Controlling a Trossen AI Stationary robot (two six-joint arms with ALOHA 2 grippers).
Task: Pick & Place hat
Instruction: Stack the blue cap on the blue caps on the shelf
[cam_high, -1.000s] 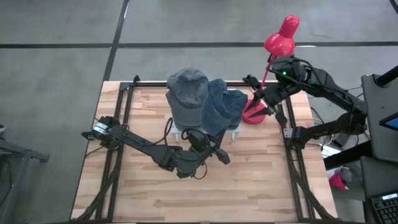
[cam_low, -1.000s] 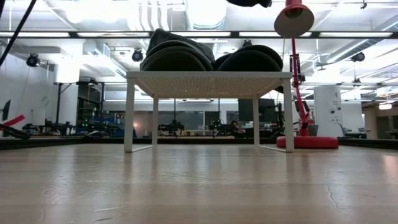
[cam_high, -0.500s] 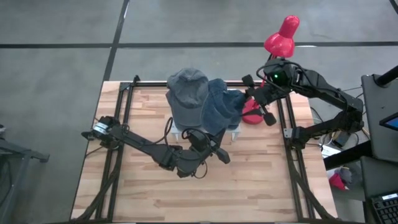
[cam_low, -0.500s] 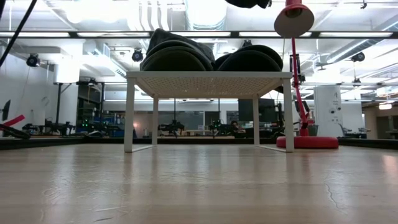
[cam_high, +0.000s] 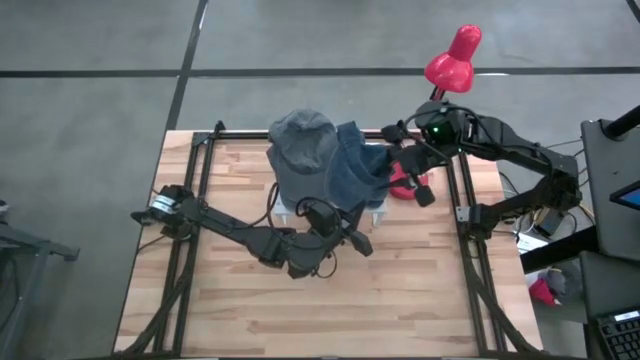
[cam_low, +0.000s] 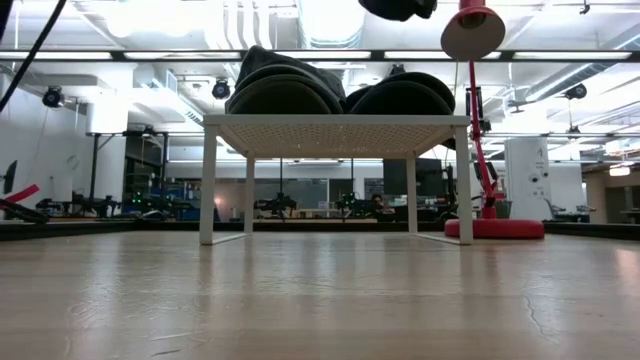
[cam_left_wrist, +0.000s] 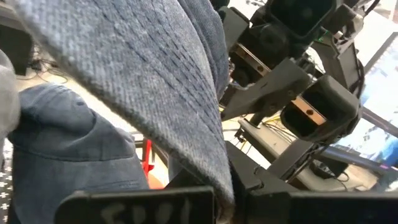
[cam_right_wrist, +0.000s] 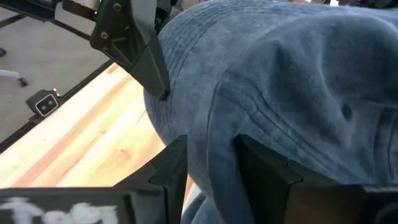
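Two hats lie on a white stand (cam_high: 283, 208) in the middle of the table: a grey hat (cam_high: 302, 148) on the left and a blue hat (cam_high: 352, 172) on the right. My left gripper (cam_high: 350, 236) is at the blue hat's near edge, shut on its brim. My right gripper (cam_high: 398, 160) is at the hat's right side with cloth between its fingers. In the low view both hats (cam_low: 400, 97) rest on the stand's top (cam_low: 335, 122), and my right gripper (cam_low: 398, 8) shows at the picture's upper edge. My left gripper pinches the blue hat's brim (cam_left_wrist: 219, 177) between its two fingers, coming level from the table's near left. From the fingers the brim rises slanting toward the crown. My right gripper has a raised fold of the blue hat's right side (cam_right_wrist: 211, 155) between its two fingers (cam_right_wrist: 169, 168). It slants down from the table's right. The rest of the hat lies on the stand.
A red desk lamp (cam_high: 452, 52) stands at the far right, its base (cam_high: 408, 182) just right of the stand and under my right arm. Black frame rails (cam_high: 468, 250) run along the table's left and right sides. Bare wood (cam_high: 330, 310) lies toward the near edge.
My right gripper has gone from beside the lamp's stem toward the table's left and a little down, onto the blue hat's right side, and has turned. The hat's cloth now sits between its fingers.
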